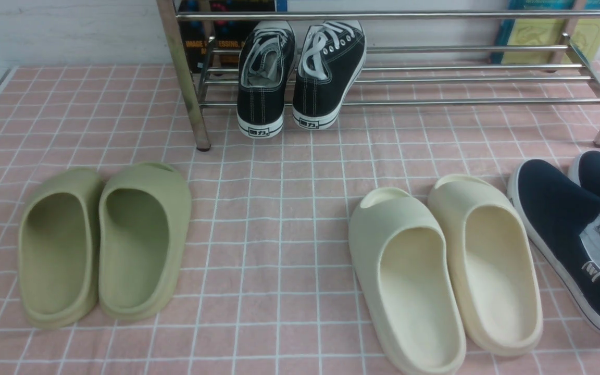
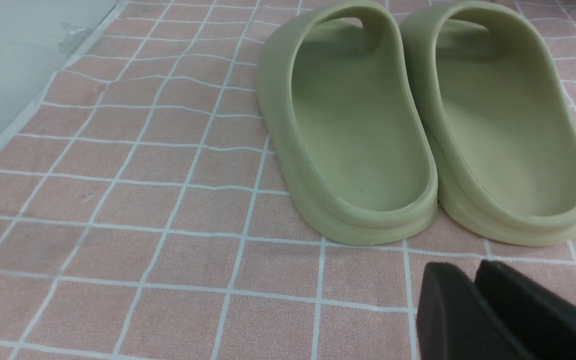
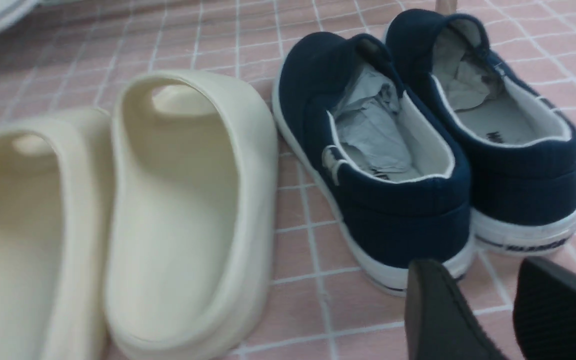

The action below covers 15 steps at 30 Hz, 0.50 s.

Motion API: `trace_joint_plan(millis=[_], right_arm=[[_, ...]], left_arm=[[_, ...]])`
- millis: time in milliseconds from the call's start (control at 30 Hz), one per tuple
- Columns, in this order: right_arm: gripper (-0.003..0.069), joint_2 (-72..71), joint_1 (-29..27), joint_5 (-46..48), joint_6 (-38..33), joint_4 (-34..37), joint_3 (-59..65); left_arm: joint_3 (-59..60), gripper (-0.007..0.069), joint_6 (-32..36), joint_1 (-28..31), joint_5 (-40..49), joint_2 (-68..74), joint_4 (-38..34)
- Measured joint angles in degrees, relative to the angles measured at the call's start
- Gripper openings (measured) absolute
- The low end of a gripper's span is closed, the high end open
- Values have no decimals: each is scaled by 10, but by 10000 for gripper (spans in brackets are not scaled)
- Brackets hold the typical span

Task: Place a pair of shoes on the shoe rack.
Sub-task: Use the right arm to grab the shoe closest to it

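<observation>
The navy shoes (image 1: 560, 219) are found on the counter (image 1: 279, 208) at the right, off the rack (image 1: 461, 101), before its right leg and just beside the cream slides (image 1: 409, 281). In the front view this pair is cut by the picture's edge. Only in the right wrist view are both shoes seen whole, set side by side with heels toward the camera and crumpled pale paper stuffed inside. The rack is shown mainly by the front view, with black sneakers (image 1: 326, 78) at its left end, their heels over the front tube. The green slides (image 1: 138, 245) are laid at the left, well apart from the cream ones. The pincers appear mainly in the wrist views. The right pincer (image 3: 478, 265) is released, near the navy heels, with nothing grasped. The left pincer (image 2: 463, 267) is poised near the green slides' heels with its fingers drawn close together. Whether it is fully clenched cannot be told.
</observation>
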Motion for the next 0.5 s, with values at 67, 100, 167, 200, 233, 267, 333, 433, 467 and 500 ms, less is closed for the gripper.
trace_joint_plan(millis=[67,100,167,200,233,267,333,433,467,500], right_arm=[[243,0,0,0,34,93,1],[243,0,0,1,42,104,1],[243,0,0,9,96,236,3],[243,0,0,11,99,256,3],[243,0,0,13,116,305,4],[243,0,0,9,123,335,4],[243,0,0,-4,121,353,4],[243,0,0,-26,113,356,4],[243,0,0,-40,97,356,4],[243,0,0,-42,92,356,4]], left_arm=[[0,111,0,0,0,0,0],[0,112,0,0,0,0,0],[0,117,0,0,0,0,0],[0,117,0,0,0,0,0],[0,120,0,0,0,0,1],[0,122,0,0,0,0,1],[0,126,0,0,0,0,1],[0,126,0,0,0,0,1],[0,126,0,0,0,0,1],[0,126,0,0,0,0,1]])
